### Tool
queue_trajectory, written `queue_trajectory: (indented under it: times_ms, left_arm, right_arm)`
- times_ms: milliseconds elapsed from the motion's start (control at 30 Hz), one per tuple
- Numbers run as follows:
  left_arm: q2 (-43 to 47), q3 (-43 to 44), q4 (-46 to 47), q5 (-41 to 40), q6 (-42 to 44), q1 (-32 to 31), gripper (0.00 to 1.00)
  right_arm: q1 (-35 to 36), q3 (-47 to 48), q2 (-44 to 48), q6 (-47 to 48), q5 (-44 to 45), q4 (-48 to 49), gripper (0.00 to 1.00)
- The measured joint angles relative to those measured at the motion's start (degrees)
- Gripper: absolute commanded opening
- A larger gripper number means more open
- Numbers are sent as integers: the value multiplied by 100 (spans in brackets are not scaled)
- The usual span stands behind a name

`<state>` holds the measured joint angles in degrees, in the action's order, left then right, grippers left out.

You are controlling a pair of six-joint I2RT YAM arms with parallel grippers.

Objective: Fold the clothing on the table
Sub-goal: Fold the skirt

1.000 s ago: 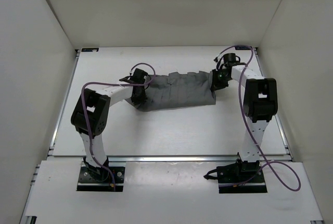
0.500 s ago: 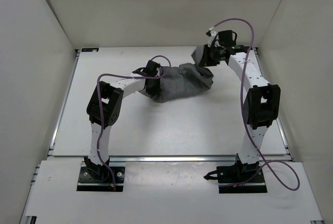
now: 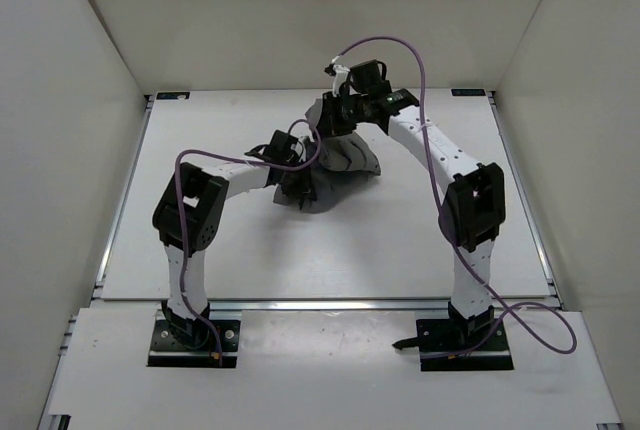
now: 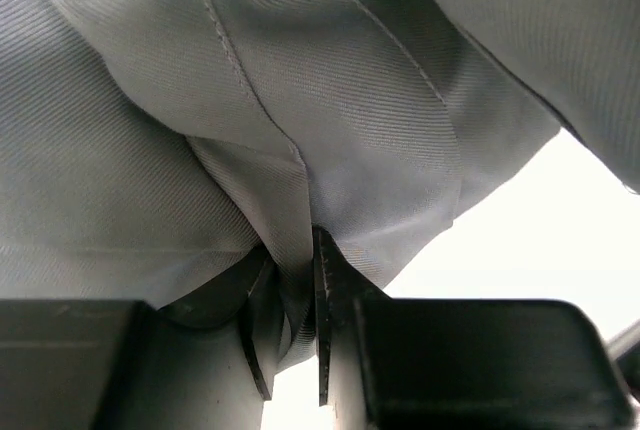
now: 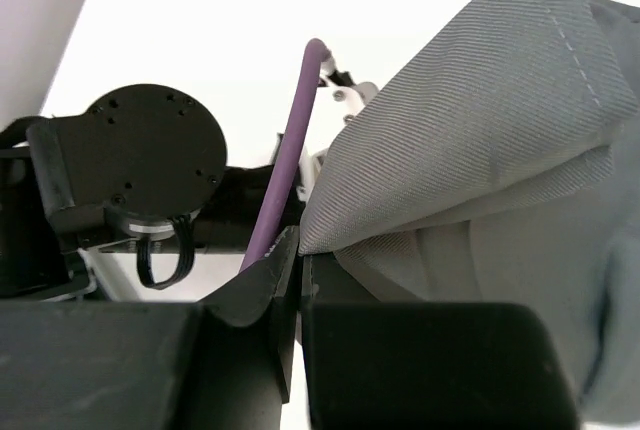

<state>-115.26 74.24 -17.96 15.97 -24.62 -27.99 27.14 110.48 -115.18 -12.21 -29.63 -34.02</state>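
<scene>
The grey clothing (image 3: 342, 158) is bunched into a heap at the back middle of the white table (image 3: 400, 240). My left gripper (image 3: 292, 176) sits at the heap's left end, shut on a thick fold of the clothing (image 4: 290, 250) that fills the left wrist view. My right gripper (image 3: 335, 113) is raised over the heap's top, shut on a corner of the clothing (image 5: 480, 140) that drapes to the right in its wrist view. Beyond that corner I see the left arm's wrist (image 5: 150, 170) and its purple cable (image 5: 290, 160).
White side walls (image 3: 60, 150) enclose the table on the left, right and back. An aluminium rail (image 3: 330, 304) runs along the near edge by the arm bases. Purple cables (image 3: 425, 70) loop over both arms close to the heap.
My right gripper has carried its end of the clothing leftward and up over the left end. The spread garment has collapsed into a compact heap. The left gripper moved slightly right, keeping its hold.
</scene>
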Motion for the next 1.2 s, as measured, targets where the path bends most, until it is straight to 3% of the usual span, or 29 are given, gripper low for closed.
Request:
queue_trajectory:
  times_ms: [167, 333, 433, 500, 567, 700, 767, 1000, 1067, 1133, 1200]
  left_arm:
    - [295, -662, 457, 535, -249, 175, 29]
    - [584, -1272, 881, 920, -588, 374, 34]
    - [918, -1781, 1093, 1104, -868, 474, 50]
    - [1224, -2159, 1228, 1202, -1058, 566, 59]
    - [1467, -2415, 1263, 1250, -1191, 629, 67]
    - [1849, -2599, 1154, 1263, -1377, 793, 74]
    - [2059, -2605, 1095, 1252, -1414, 881, 74]
    - [3032, -2688, 1156, 988, -1593, 1257, 73]
    - [3086, -2695, 1340, 944, -1707, 1244, 78]
    - [3036, -2706, 1611, 857, -1869, 1134, 84]
    - [2931, -2706, 1836, 741, -2044, 925, 92]
  right_arm:
    - [243, -155, -24, -236, -155, 201, 1]
    - [367, -1058, -39, -299, -260, 330, 3]
    - [396, -1543, -190, -350, -337, 330, 15]
    - [398, -1797, -289, -442, -448, 361, 36]
    - [398, -1943, -365, -570, -608, 424, 50]
    - [396, -1746, -535, -621, -752, 402, 73]
    - [378, -1453, -557, -579, -737, 267, 76]
    - [-256, -984, 212, -352, -404, 223, 73]
    - [-590, -1123, 597, -208, -160, 282, 65]
    - [-933, -1305, 879, -35, 96, 295, 45]
    - [-1176, -1495, 955, 111, 308, 295, 34]
